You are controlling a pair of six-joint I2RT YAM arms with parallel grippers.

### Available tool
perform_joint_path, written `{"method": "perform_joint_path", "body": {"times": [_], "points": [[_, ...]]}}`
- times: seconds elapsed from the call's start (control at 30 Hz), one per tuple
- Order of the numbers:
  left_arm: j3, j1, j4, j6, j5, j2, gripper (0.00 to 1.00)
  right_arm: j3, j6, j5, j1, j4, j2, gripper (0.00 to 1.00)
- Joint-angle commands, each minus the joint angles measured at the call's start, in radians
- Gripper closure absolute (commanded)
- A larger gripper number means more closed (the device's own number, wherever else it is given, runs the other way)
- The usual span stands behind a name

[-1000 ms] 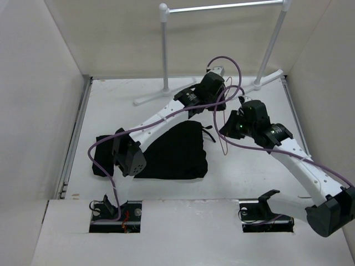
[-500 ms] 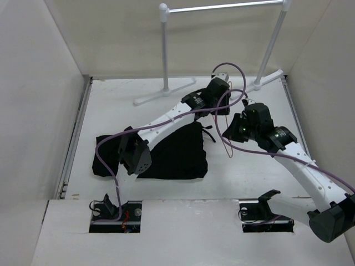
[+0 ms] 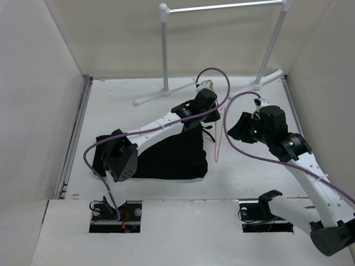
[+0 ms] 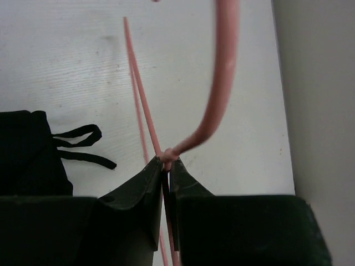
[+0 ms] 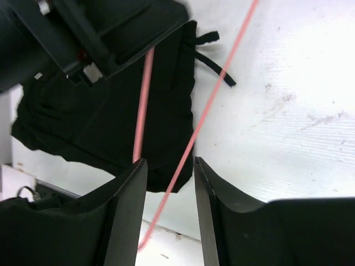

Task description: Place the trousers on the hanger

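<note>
The left arm is reaching from the lower left of the top view diagonally up to the middle, its wrist dipping toward the table (image 3: 249, 172). The left gripper (image 4: 166, 166) is clenching the hanger (image 4: 221, 77) right at the twist where the hook meets the two thin pink-red wires. In its wrist view the hook is curving up and away, blurred and large.

The right arm is bending in from the lower right, its wrist pointing left toward the other arm. The right gripper (image 5: 169, 160) is standing released, its jaws parted. One hanger wire is running slantwise beyond the fingertips.

The trousers (image 3: 172, 149) are lying in a black heap on the table, left of centre, partly under the left arm, and their drawstring (image 4: 77, 133) is trailing toward the hanger. The hanger is hanging just right of them, between the two grippers.

The table is white and scuffed, plain pale walls (image 3: 33, 83) are closing it in, and the white clothes rail (image 3: 165, 55) is standing at the top of the view.
</note>
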Motion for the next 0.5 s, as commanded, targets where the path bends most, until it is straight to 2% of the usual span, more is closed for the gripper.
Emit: {"method": "perform_joint_path", "body": {"times": [0.0,0.03,0.1,0.2,0.23,0.33,0.47], "points": [[-0.148,0.000,0.239,-0.101,-0.077,-0.149,1.00,0.008,0.003,-0.060,-0.057,0.019,-0.067,0.54],[-0.191,-0.007,0.274,-0.110,-0.087,-0.166,1.00,-0.006,0.018,-0.075,-0.081,0.025,-0.075,0.55],[-0.272,-0.023,0.336,-0.128,-0.110,-0.201,1.00,-0.028,0.046,-0.091,-0.115,0.048,-0.079,0.62],[-0.388,-0.037,0.390,-0.154,-0.141,-0.250,1.00,-0.087,0.103,-0.146,-0.133,0.137,-0.049,0.83],[-0.423,-0.041,0.397,-0.164,-0.147,-0.264,1.00,-0.107,0.126,-0.172,-0.129,0.173,-0.021,0.86],[-0.518,-0.058,0.410,-0.185,-0.181,-0.304,1.00,-0.178,0.192,-0.192,-0.063,0.330,0.040,0.87],[-0.629,-0.075,0.423,-0.205,-0.236,-0.344,1.00,-0.259,0.248,-0.201,-0.037,0.495,0.117,0.84]]}}
